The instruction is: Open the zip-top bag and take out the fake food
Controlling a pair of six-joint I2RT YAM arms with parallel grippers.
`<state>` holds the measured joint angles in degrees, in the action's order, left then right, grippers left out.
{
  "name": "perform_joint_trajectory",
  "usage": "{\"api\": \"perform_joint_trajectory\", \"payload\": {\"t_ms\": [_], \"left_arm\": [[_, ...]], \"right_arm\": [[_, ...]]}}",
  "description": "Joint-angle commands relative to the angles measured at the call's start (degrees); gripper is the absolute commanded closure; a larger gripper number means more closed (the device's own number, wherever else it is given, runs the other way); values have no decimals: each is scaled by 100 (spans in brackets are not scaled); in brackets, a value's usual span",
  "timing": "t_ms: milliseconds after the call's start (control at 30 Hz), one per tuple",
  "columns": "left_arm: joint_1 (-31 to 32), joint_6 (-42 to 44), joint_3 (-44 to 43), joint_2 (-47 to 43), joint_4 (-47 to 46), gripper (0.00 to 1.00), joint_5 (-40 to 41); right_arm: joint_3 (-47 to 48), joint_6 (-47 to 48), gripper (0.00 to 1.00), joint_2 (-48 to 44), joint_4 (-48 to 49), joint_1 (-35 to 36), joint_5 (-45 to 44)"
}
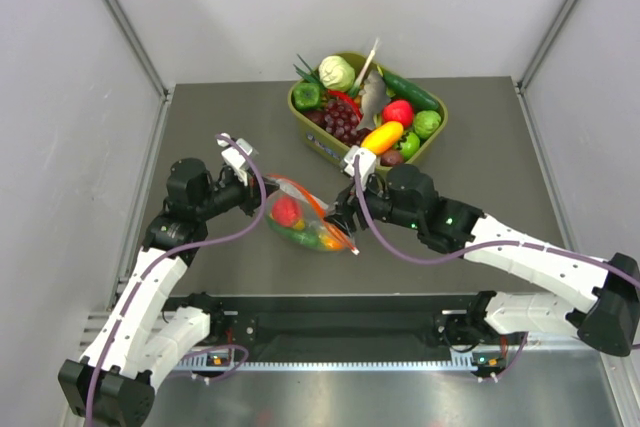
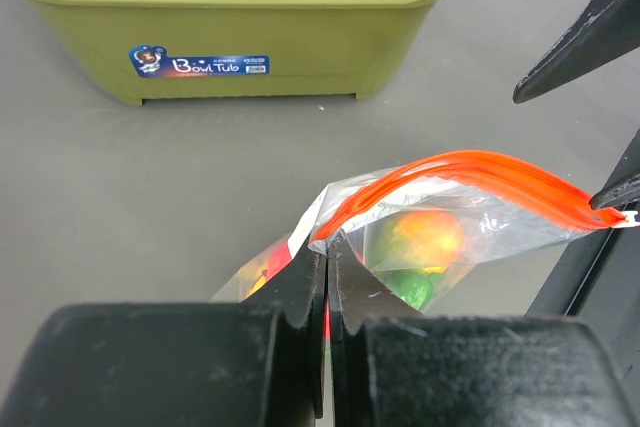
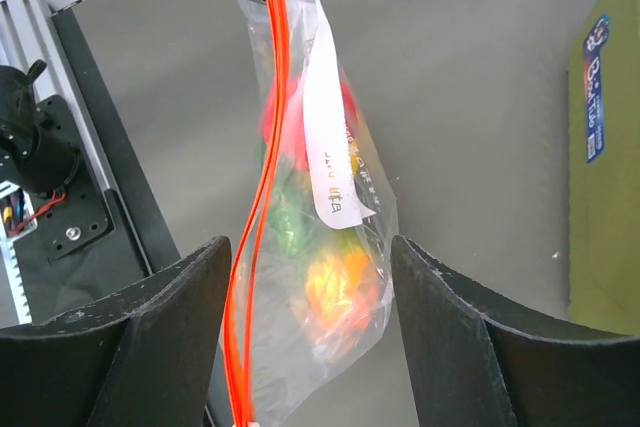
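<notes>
The zip-top bag [image 1: 310,222], with fake food [image 2: 425,237] inside, is pinched beside its orange strip by the clenched left tool [image 2: 327,259] and straddled by the released right tool [image 3: 308,252].

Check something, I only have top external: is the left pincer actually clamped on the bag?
Observer: Yes. The left wrist view shows the left pincer shut on the zip-top bag, just under the near end of its orange zip strip.
Operator: And the right one?
Observer: The right pincer is open, its jaws standing either side of the bag, not closed on it.
Operator: Zip open yet?
Observer: The right wrist view shows the strip's two orange tracks running close together with no gaping mouth. The fake food is inside.
</notes>
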<state>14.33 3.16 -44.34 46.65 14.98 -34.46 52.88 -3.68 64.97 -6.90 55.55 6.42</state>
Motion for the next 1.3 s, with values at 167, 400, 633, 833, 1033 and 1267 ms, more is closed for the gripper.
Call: {"api": "perform_joint_trajectory", "payload": {"t_ms": [167, 400, 633, 833, 1033, 1267], "left_arm": [[-18, 18, -31, -16, -277, 100, -105], [-18, 18, -31, -7, -268, 100, -105], [-18, 1, -31, 28, -268, 100, -149], [-18, -8, -40, 54, -285, 100, -219], [-18, -17, -40, 98, -285, 100, -219], [-9, -70, -66, 116, -268, 98, -44]], "right_arm": [[-147, -36, 37, -63, 171, 70, -158], [-191, 8, 40, 68, 189, 70, -229], [-138, -36, 41, 393, 434, 70, -27], [81, -10, 42, 763, 646, 79, 88], [441, 61, 50, 1123, 927, 79, 132], [758, 104, 74, 1334, 1050, 79, 132]]}}
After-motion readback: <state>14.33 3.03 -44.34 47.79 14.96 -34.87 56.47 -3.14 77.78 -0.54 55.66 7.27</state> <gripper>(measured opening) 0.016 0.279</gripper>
